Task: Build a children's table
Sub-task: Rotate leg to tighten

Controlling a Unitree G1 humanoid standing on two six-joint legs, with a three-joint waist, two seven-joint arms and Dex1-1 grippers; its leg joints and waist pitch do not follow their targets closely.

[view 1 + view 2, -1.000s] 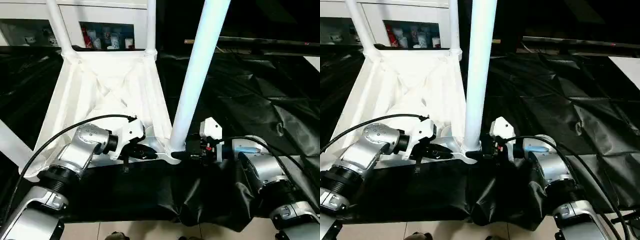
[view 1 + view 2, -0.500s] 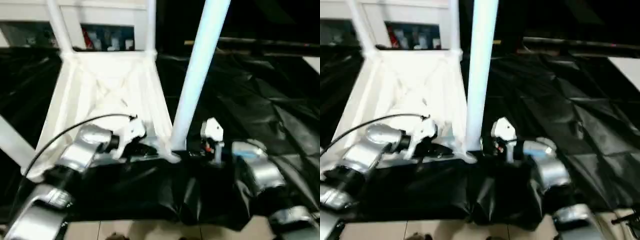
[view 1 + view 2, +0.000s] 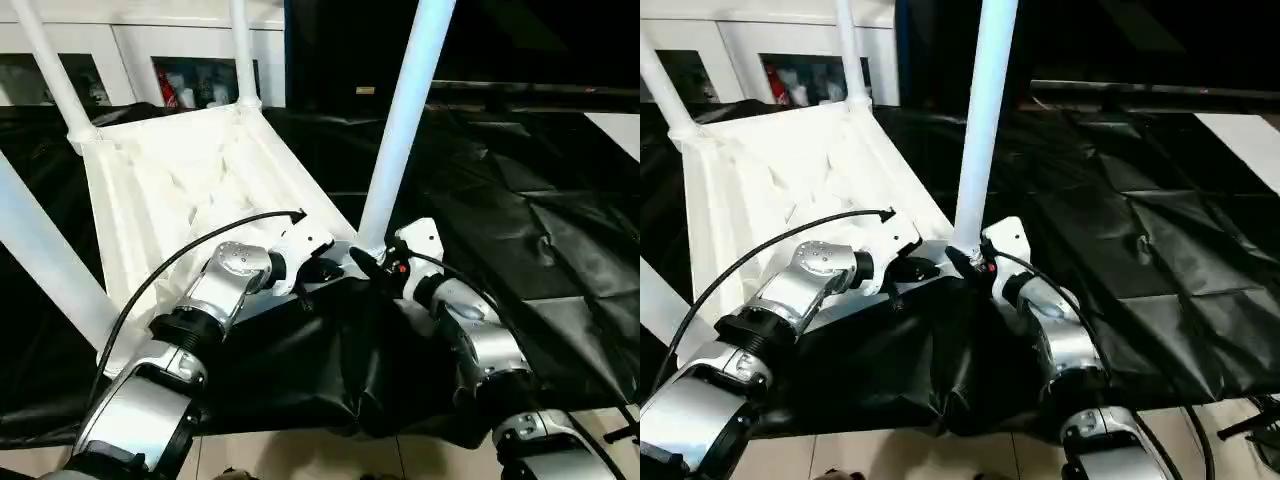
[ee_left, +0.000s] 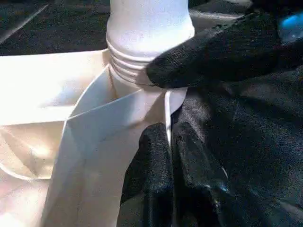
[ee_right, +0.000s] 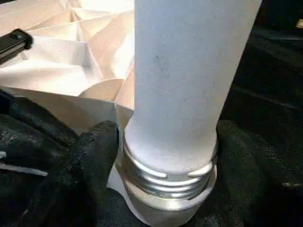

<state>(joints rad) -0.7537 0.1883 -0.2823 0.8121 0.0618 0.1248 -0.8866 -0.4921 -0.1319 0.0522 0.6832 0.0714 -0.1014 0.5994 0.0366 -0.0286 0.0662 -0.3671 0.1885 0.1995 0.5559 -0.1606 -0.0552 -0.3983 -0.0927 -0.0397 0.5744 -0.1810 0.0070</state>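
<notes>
The children's table (image 3: 180, 190) lies upside down on the worktop (image 3: 520, 240), which has a black sheet (image 3: 330, 370) over it. Three legs already stand up from its corners. The fourth leg (image 3: 400, 130) stands in the near corner socket (image 5: 165, 198), and its screw rings still show above the rim, so I think it is not all the way in yet.

The right hand (image 5: 165, 156) is closed around the bottom of this leg, one finger on each side. The left hand (image 4: 168, 151) pinches the thin edge of the table top right beside the socket.

To do this step well, the leg should stay straight up while it is turned, so the rings do not catch crooked. The left hand should keep the top from sliding. Turning should go on until the rings are hidden.
</notes>
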